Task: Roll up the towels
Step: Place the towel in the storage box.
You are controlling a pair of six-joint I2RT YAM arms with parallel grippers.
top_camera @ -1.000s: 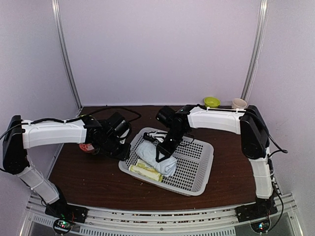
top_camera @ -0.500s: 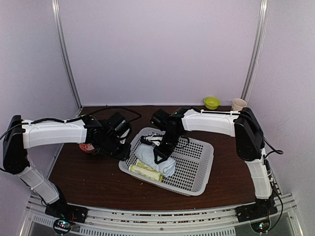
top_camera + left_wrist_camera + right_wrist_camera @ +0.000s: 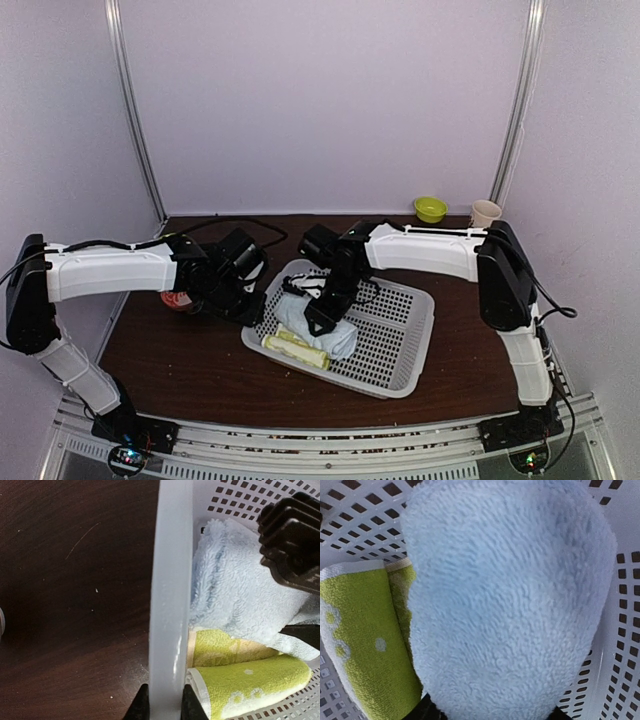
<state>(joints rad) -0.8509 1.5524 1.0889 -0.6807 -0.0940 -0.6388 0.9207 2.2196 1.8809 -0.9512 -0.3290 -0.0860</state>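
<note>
As three towels lie rolled in the basket [image 3: 405, 345], the two lime-green towels [image 3: 296, 349] nearest and the pale blue towel [image 3: 510, 605] touching behind them, we judge the rolling nearly done. Our left tool [image 3: 162, 707] pinches the basket rim. Our right tool [image 3: 325, 312] straddles the pale blue towel, whether gripping we cannot tell, and should lift clear without unrolling it. Far back stand a green bowl [image 3: 431, 208] and a cup [image 3: 486, 211], no hindrance.

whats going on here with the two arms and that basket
Two robot arms are working on towels in a white mesh basket. The left gripper has its fingers pinched on the basket's left rim. The right gripper is down over the rolled pale blue towel, fingers either side of it; whether they grip it is unclear. Two rolled lime-green towels lie against the blue one. All three towels are in the basket.
</note>
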